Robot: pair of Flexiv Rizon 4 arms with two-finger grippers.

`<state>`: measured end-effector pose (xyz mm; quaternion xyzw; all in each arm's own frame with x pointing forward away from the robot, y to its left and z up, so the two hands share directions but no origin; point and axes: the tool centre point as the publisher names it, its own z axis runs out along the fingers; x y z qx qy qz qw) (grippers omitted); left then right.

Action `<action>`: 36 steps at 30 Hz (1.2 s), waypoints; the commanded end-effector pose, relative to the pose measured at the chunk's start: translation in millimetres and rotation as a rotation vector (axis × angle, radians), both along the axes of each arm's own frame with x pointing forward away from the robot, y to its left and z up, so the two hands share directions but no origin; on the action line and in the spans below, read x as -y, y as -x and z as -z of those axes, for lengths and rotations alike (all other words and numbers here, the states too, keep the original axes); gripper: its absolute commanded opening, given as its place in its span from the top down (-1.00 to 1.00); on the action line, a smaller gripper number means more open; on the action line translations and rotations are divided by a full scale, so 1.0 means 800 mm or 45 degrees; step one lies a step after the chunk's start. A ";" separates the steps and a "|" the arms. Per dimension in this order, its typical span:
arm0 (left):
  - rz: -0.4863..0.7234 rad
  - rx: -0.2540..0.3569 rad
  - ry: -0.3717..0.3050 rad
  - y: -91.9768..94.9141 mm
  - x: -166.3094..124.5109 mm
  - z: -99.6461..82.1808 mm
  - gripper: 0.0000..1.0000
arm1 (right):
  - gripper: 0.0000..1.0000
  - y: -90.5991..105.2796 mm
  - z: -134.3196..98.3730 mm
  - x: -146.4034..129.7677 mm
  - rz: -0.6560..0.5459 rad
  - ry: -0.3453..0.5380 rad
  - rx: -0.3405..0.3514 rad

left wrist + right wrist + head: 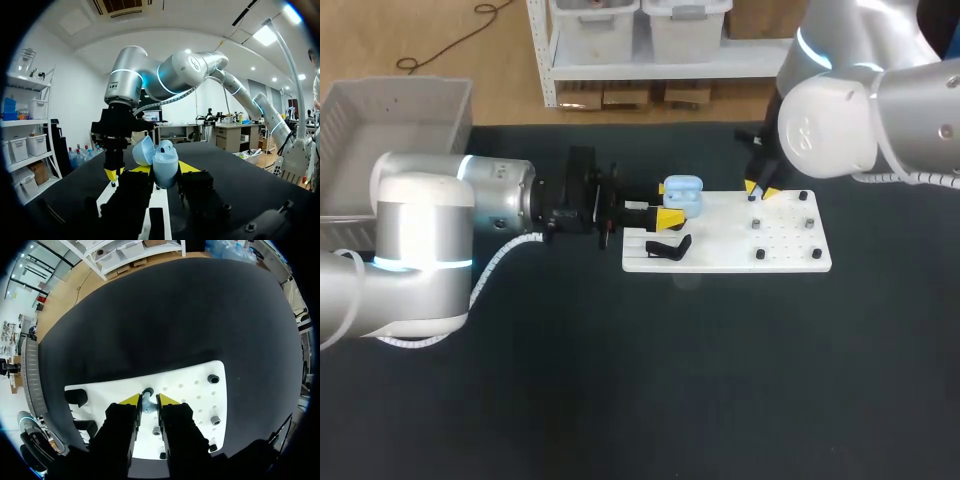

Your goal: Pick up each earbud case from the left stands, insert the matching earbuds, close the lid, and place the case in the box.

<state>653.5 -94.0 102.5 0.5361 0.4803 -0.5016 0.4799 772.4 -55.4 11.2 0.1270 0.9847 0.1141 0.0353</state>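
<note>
A light blue earbud case [683, 193] with its lid open is held over the left end of the white board [790, 240], my left gripper [667, 203] shut on its body. In the left wrist view the case [165, 165] stands upright between the yellow tips, lid [143, 150] tipped back. My right gripper [758, 190] points down at the board's far edge. In the right wrist view its fingers [149, 400] press a small light blue earbud [148, 405] from both sides on the board [190, 390].
A black stand [668, 248] lies on the board's near left corner. Several small dark pegs [809, 222] dot the board's right half. A grey bin [390, 125] sits at the far left.
</note>
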 end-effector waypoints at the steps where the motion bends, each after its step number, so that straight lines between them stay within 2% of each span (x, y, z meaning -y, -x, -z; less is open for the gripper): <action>1: -0.003 0.001 -0.001 0.001 0.000 0.000 1.00 | 1.00 0.008 -0.011 0.001 0.002 0.005 0.004; 9: -0.003 0.001 -0.001 0.001 0.000 0.000 1.00 | 1.00 0.032 -0.050 0.008 0.020 0.036 0.013; 19: -0.003 0.001 -0.001 0.001 0.000 0.000 1.00 | 1.00 0.072 -0.124 0.007 0.060 0.071 0.061; 27: -0.003 0.001 -0.001 0.001 0.000 0.000 1.00 | 1.00 0.106 -0.191 -0.016 0.059 0.086 0.119; 36: -0.003 0.001 -0.001 0.001 0.000 0.000 1.00 | 1.00 0.136 -0.235 -0.057 -0.022 0.076 0.105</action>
